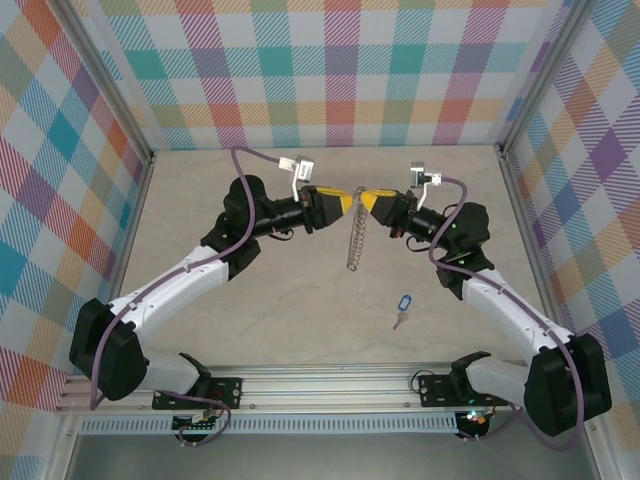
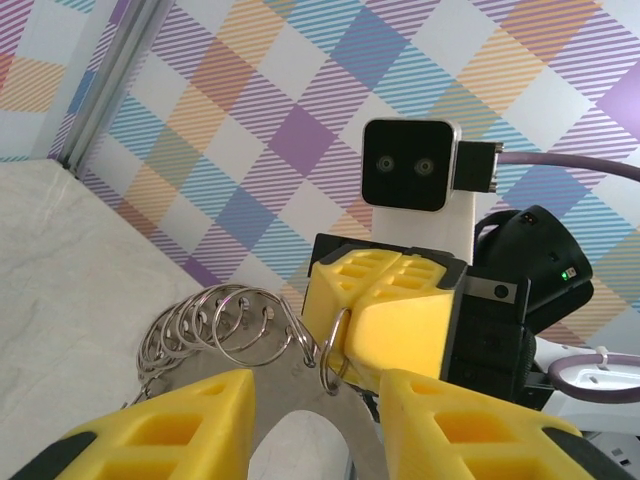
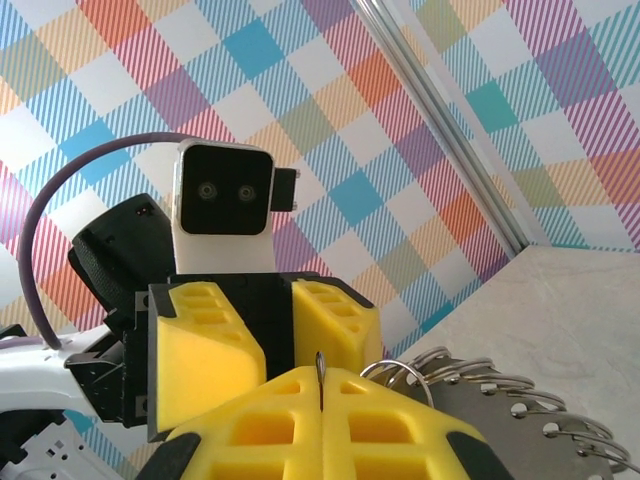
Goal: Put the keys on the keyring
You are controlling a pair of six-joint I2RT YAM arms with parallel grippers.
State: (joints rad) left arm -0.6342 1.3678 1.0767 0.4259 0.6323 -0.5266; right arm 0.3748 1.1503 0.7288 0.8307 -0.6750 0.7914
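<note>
Large thin grey metal hoop [image 1: 354, 240] hung pinched in right claw [image 1: 368, 203]; left claw [image 1: 345, 200] stood with fingers apart astride it.

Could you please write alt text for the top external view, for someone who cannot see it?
Two robot arms meet tip to tip over a beige table, the left gripper and right gripper at one end of a keyring. A small key with a blue tag lies on the table apart from it, nearer the right arm.
</note>
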